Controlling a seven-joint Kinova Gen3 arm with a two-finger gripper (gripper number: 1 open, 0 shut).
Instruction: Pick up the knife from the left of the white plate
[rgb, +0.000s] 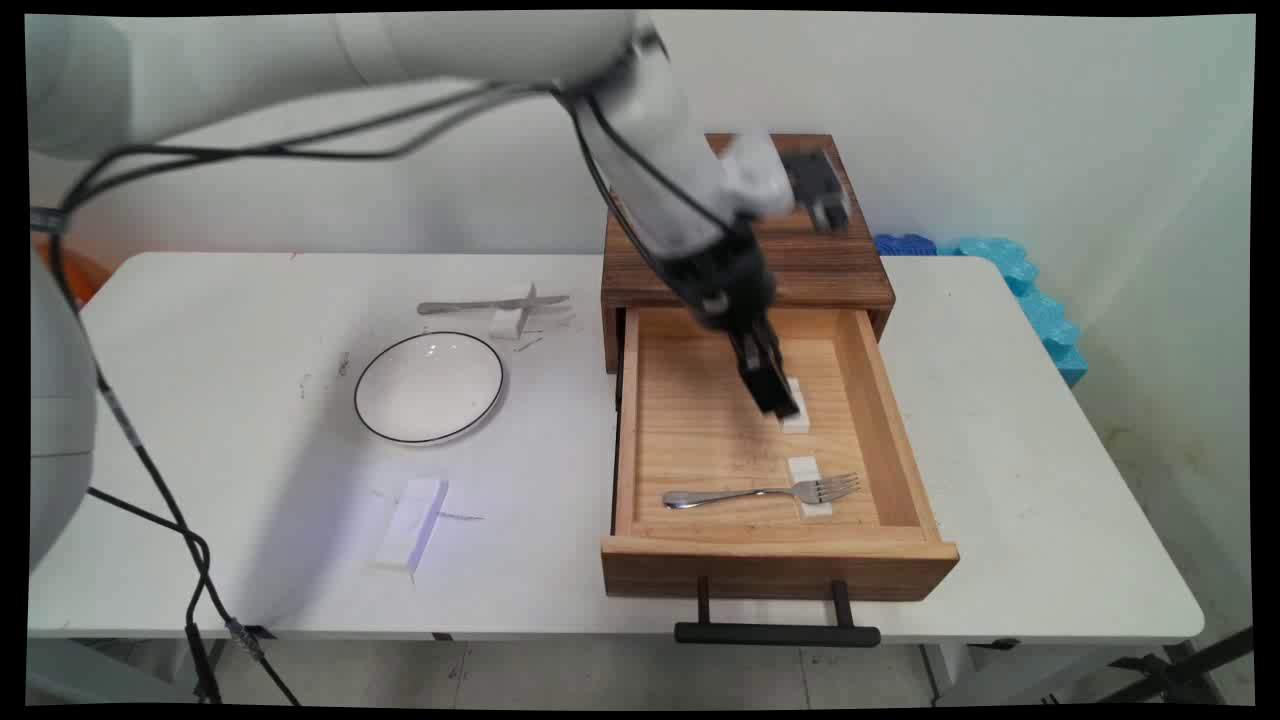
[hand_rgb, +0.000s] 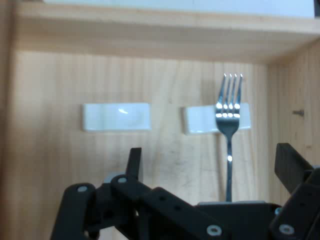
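- The black two-finger gripper (rgb: 775, 395) hangs above the open wooden drawer (rgb: 905, 470), with its fingers spread apart and nothing between them; in the hand view one finger (hand_rgb: 134, 162) is narrow and upright, and the other is a blunt dark block at the right edge.
- Just at its tip in the main view lies a small white rest (rgb: 796, 413), a smooth glossy oblong with rounded corners; in the hand view this rest (hand_rgb: 116, 116) lies flat on the drawer floor ahead of the fingers, apart from them.
- Beyond it, towards the drawer front, a second white rest (rgb: 808, 487) of the same shape carries the tines of a shiny metal fork (rgb: 765, 492); the fork's slim handle lies across the pale, grained drawer floor.
- The drawer has light raw-wood walls, a darker front and a black bar handle (rgb: 777, 631); it is pulled out from a dark walnut-toned box (rgb: 830, 270) behind the gripper.
- Well away from the gripper, on the white table (rgb: 1050, 520), sits a round white plate (rgb: 429, 387) with a thin black rim.
- Past the plate, a metal knife (rgb: 490, 304) lies on another small white block.
- A flat white bar (rgb: 411, 524) lies nearer the table's front edge.
- Blue foam pieces (rgb: 1030, 290) with bumpy edges lie by the wall.
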